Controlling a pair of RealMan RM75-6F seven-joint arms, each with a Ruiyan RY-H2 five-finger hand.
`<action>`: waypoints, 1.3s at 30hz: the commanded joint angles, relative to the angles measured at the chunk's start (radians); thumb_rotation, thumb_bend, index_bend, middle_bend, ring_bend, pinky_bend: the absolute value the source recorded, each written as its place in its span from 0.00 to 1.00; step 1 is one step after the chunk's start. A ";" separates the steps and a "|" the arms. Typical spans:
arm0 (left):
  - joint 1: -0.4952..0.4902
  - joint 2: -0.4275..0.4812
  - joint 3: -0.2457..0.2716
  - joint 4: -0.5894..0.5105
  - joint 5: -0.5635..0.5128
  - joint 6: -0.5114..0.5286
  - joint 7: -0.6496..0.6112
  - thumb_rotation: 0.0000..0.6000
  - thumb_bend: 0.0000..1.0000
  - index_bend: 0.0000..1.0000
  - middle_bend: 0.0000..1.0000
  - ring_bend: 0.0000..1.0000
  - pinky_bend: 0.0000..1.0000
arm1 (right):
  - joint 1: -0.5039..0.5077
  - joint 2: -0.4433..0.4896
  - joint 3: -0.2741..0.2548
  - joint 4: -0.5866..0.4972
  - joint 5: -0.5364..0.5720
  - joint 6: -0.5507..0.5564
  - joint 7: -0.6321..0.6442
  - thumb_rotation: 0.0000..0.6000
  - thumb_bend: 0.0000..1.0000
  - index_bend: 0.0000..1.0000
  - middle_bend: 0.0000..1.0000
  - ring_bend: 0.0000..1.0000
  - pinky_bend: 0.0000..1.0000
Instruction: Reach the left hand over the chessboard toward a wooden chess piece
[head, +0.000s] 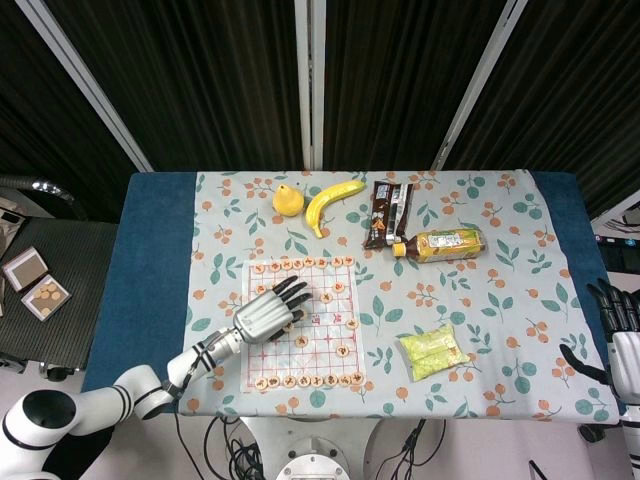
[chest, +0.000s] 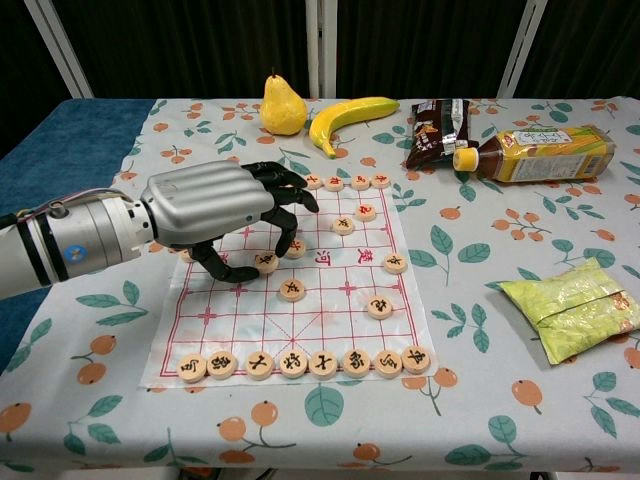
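The paper chessboard (chest: 330, 300) lies flat on the flowered tablecloth, also seen from above in the head view (head: 322, 332). Round wooden pieces line its near row (chest: 300, 362) and far row, with several loose in the middle. My left hand (chest: 210, 205) hovers over the board's left half, palm down, fingers curled downward. One wooden piece (chest: 266, 262) lies on the board between its thumb and fingertips; I cannot see a grip on it. In the head view the left hand (head: 265, 315) covers the board's left part. My right hand (head: 615, 335) hangs at the table's far right edge, fingers apart, empty.
Behind the board lie a yellow pear (chest: 282, 105), a banana (chest: 350, 115), a dark snack packet (chest: 438, 130) and a tea bottle on its side (chest: 540, 152). A green packet (chest: 570, 305) lies to the right of the board.
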 joint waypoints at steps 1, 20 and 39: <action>-0.002 -0.003 0.000 0.003 -0.001 -0.003 0.003 1.00 0.31 0.48 0.12 0.00 0.00 | -0.001 0.001 -0.001 -0.001 -0.001 0.001 -0.001 1.00 0.15 0.00 0.00 0.00 0.00; 0.001 0.014 0.021 -0.007 0.010 0.006 0.039 1.00 0.30 0.37 0.12 0.00 0.00 | -0.005 0.002 -0.001 0.010 0.002 0.000 0.005 1.00 0.15 0.00 0.00 0.00 0.00; 0.341 0.330 0.028 -0.450 -0.179 0.343 0.354 1.00 0.27 0.16 0.11 0.00 0.00 | -0.007 -0.009 -0.006 0.023 -0.008 0.005 0.020 1.00 0.15 0.00 0.00 0.00 0.00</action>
